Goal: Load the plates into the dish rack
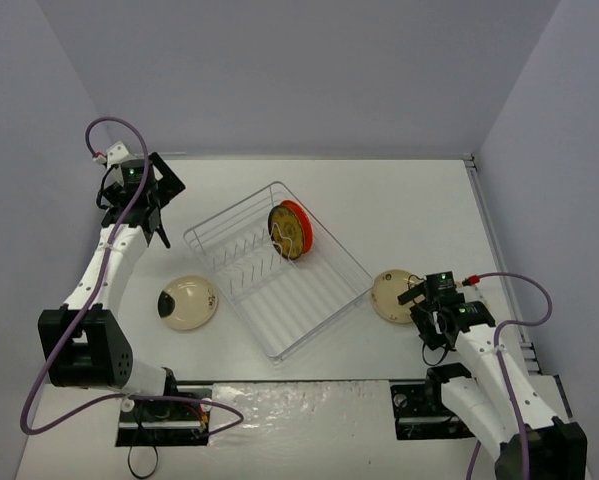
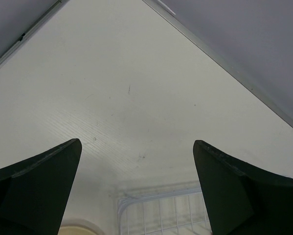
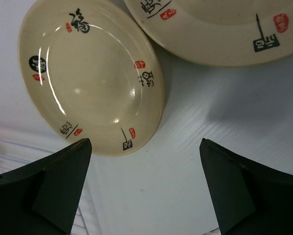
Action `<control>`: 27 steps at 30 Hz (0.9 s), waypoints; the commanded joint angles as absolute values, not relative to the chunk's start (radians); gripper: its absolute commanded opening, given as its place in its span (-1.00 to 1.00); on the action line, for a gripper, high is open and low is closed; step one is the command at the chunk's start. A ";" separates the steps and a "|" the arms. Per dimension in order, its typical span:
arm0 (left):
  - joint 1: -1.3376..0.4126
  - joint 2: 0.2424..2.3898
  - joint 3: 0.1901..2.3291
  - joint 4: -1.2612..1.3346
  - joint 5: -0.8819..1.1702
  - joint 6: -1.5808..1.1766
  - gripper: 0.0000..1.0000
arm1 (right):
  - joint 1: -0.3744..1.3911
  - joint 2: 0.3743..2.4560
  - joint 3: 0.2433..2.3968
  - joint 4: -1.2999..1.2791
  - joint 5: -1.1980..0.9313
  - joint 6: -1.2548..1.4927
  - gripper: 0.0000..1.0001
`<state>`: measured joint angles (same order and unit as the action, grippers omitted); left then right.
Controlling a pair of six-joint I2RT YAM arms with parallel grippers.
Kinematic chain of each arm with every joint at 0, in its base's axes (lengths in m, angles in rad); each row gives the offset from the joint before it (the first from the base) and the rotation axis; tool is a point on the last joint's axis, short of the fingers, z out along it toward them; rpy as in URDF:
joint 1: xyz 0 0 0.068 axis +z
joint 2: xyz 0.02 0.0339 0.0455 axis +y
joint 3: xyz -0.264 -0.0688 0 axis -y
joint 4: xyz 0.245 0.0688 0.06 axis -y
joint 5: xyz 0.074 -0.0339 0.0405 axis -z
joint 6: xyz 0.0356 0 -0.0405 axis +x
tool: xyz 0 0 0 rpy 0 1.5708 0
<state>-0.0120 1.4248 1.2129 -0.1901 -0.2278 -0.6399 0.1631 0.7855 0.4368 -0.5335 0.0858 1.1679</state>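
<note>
Our right pincer (image 3: 145, 142) has its jaws wide apart with nothing between them, low over the table (image 3: 224, 147). Only its wrist view shows what lies past the fingertips. There is a whole cream plate (image 3: 87, 78) with dark characters and red seals, and just beside it the rim of a second cream plate (image 3: 224, 29). We cannot tell whether they touch. From above, that arm hides much of the pair.

Our left pincer (image 2: 136, 144) is also spread and empty. Its wrist view gives bare table and, at the bottom edge, a corner of the dish rack (image 2: 161, 215).

Only the top view gives us the full layout. The left pincer (image 1: 157, 212) is near the far left corner. A third cream plate (image 1: 187, 302) lies flat just left of the dish rack (image 1: 279, 300). At the rack's far end the orange-red plate (image 1: 301, 218) and the mustard-brown plate (image 1: 287, 234) stand on edge, side by side.
</note>
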 commanded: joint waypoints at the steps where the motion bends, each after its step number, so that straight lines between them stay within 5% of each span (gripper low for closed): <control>1: -0.006 1.398 1.214 -0.159 -0.249 -0.625 0.94 | 0.156 0.865 0.408 -0.391 0.152 1.202 0.62; 12: -0.006 1.407 1.229 -0.178 -0.250 -0.620 0.94 | 0.150 0.890 0.364 -0.304 0.271 1.227 0.20; 19: -0.006 1.375 1.207 -0.187 -0.290 -0.625 0.94 | 0.148 0.937 0.357 -0.284 0.270 1.212 0.13; 27: -0.006 1.325 1.169 -0.182 -0.335 -0.634 0.94 | 0.146 1.007 0.357 -0.241 0.265 1.203 -0.28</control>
<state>-0.0116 1.3966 1.1606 -0.2062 -0.2869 -0.6323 0.1513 0.9602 0.3552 -0.2649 0.2209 1.2018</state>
